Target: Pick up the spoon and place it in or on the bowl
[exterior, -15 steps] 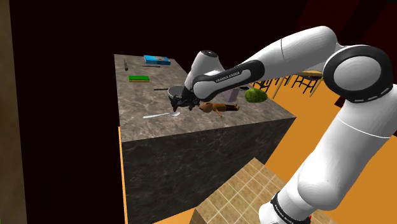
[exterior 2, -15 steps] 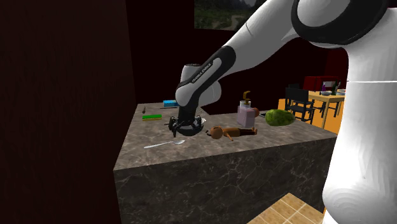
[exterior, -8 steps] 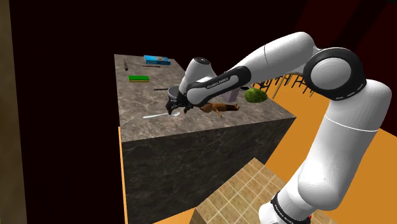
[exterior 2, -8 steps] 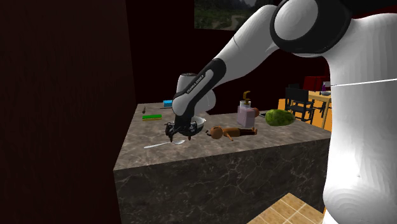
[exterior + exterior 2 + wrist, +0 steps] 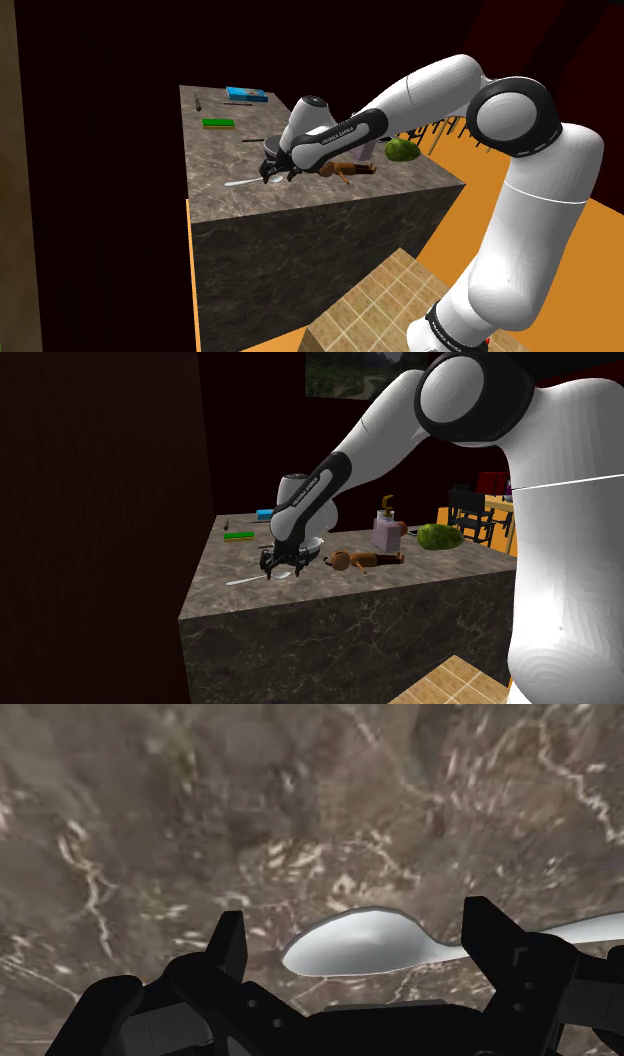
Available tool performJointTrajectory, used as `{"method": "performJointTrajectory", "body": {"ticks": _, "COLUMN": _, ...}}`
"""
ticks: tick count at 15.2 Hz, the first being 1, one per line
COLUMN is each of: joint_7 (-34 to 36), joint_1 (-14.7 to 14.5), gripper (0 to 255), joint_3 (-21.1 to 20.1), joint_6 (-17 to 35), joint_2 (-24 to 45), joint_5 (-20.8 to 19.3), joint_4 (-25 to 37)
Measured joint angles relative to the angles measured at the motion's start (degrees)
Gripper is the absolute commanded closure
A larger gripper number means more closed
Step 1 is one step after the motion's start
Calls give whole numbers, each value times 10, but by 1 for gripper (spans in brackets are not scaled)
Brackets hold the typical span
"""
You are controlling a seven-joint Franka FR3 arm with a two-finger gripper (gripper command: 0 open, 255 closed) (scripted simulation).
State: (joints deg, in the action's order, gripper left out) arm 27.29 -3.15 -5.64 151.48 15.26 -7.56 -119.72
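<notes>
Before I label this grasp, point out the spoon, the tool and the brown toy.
spoon [image 5: 355, 944]: wrist view, its bowl.
tool [image 5: 283, 568]: second exterior view, between the fingertips.
brown toy [image 5: 372, 559]: second exterior view, its body.

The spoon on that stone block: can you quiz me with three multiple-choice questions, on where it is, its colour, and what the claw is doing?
1. Where does the spoon lie?
A. flat on the stone counter
B. inside a drawer
C. lifted in the air

2. What colour is the spoon?
A. red
B. silvery grey
C. yellow

3. How do the gripper's fingers stand?
A. shut on the spoon
B. shut on nothing
C. open, either side of the spoon

Answers: 1 A, it rests on the veined top; 2 B, it looks pale and silvery; 3 C, the black fingers stand apart, the spoon between them.
</notes>
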Motion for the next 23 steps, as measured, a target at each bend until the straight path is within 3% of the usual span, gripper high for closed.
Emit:
{"method": "performJointTrajectory", "body": {"ticks": 1, "joint_7": 0, "joint_1": 0, "gripper": 0, "joint_3": 0, "joint_6": 0, "joint_2": 0, "joint_5": 0, "joint_4": 0}}
{"method": "performJointTrajectory", "body": {"ticks": 2, "joint_7": 0, "joint_1": 0, "gripper": 255, "joint_3": 0, "joint_6": 0, "joint_2": 0, "joint_5": 0, "joint_4": 0}}
{"method": "performJointTrajectory", "body": {"ticks": 12, "joint_7": 0, "joint_1": 0, "gripper": 255, "joint_3": 0, "joint_6": 0, "joint_2": 0, "joint_5": 0, "joint_4": 0}}
{"method": "performJointTrajectory", "body": {"ticks": 23, "joint_7": -15, "joint_1": 5, "gripper": 255, "joint_3": -6, "joint_6": -66, "joint_2": -46, "joint_5": 17, "joint_4": 21}}
